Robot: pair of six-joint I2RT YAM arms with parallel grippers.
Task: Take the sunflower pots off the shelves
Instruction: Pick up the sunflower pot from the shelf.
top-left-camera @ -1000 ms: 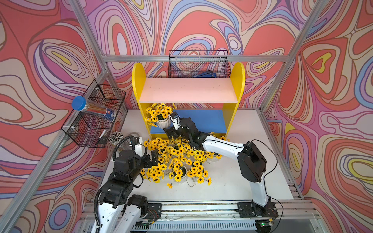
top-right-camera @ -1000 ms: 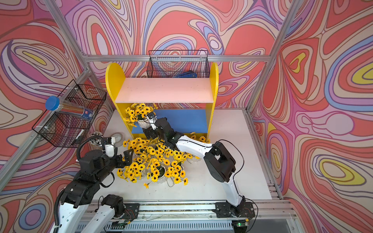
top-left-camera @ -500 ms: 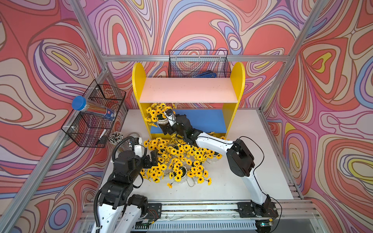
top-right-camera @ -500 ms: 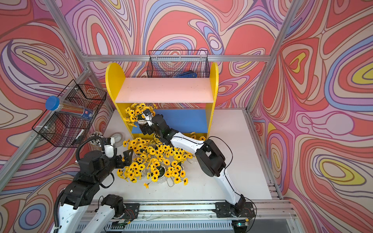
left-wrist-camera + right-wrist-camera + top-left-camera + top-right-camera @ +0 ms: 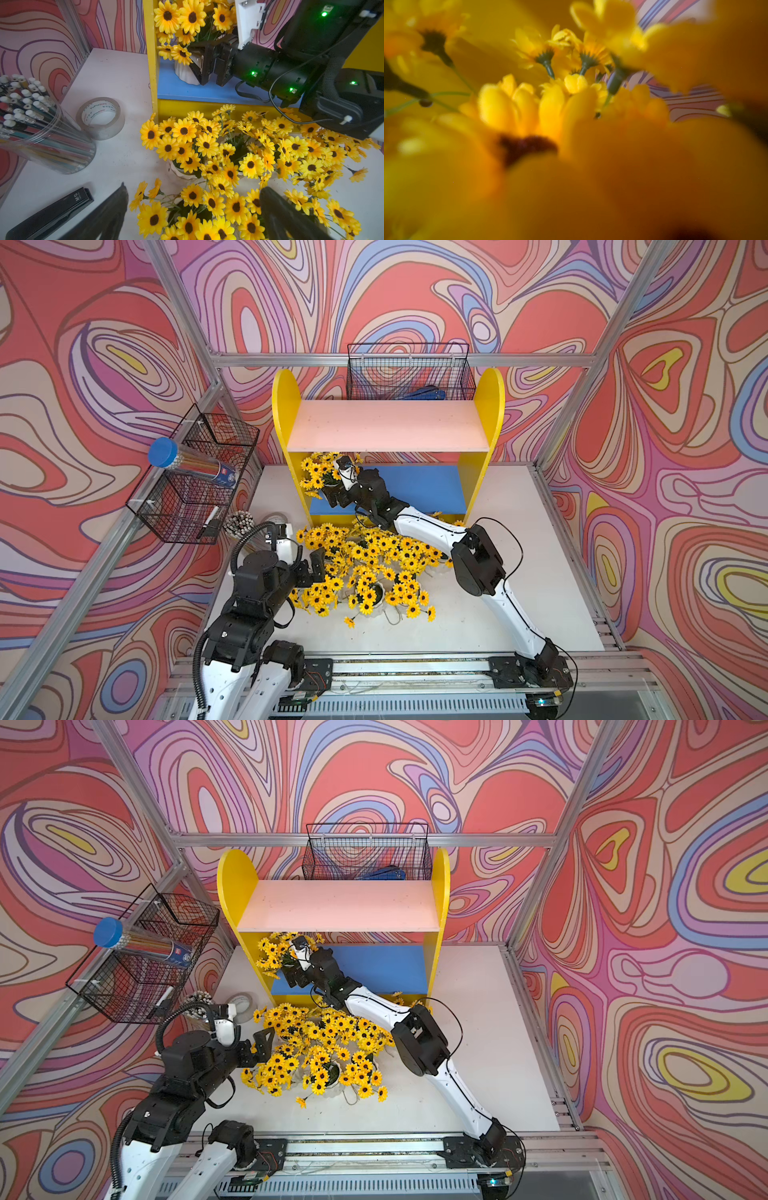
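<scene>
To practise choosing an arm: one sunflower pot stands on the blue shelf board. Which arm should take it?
Right. The right fingers, open, sit at that pot on the blue board; the left fingers, also open, hover over pots on the table.

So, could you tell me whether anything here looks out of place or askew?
Two things. The blue-capped pencil tube lies tilted across the side wire basket, its cap poking out past the rim. And one sunflower lies on the table at the near edge of the crowded sunflower pots, possibly fallen loose.
</scene>
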